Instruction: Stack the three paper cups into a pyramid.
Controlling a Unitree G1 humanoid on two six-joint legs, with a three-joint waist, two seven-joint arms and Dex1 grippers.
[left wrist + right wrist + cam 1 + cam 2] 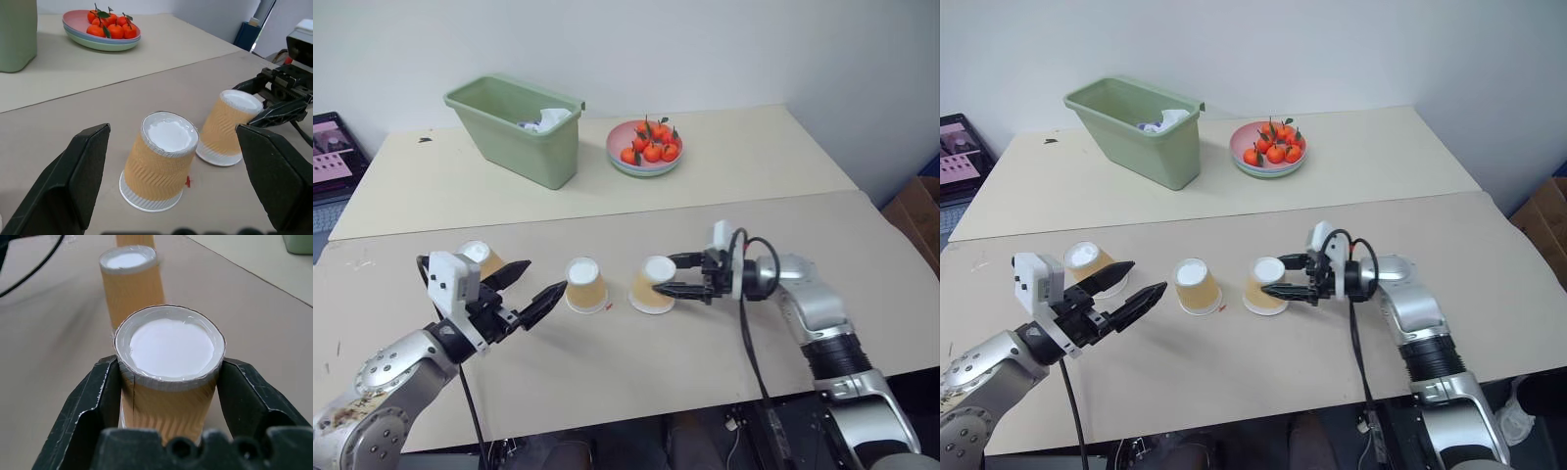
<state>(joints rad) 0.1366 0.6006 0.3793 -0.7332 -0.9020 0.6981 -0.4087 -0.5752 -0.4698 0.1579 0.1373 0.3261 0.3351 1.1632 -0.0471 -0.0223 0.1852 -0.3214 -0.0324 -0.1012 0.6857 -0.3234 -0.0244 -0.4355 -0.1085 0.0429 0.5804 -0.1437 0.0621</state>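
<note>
Tan-orange paper cups with white bases and rims, three of them alike, stand upside down in a row on the near part of the beige table [724,157], none of them stacked. The right-hand cup [653,285] sits between the two black fingers of the right gripper [668,275], which reaches in from the side; the right wrist view shows both fingers pressed against the cup's ribbed wall just under its white base, so the gripper is clamped on that cup, which tilts slightly. The middle cup [586,285] stands just beside it, apart from it and free of both grippers, with a small red mark on the table at its foot. The left-hand cup [1095,266] stands further along the row, partly hidden behind the left gripper [521,286] in the left eye view. That left gripper's fingers are spread wide and hold nothing; its fingertips point toward the middle cup and stop short of it. At the back of the table a light green plastic bin [517,130] holds crumpled white paper, and beside it rests a pink plate [619,152] piled with small orange fruit [651,143].
</note>
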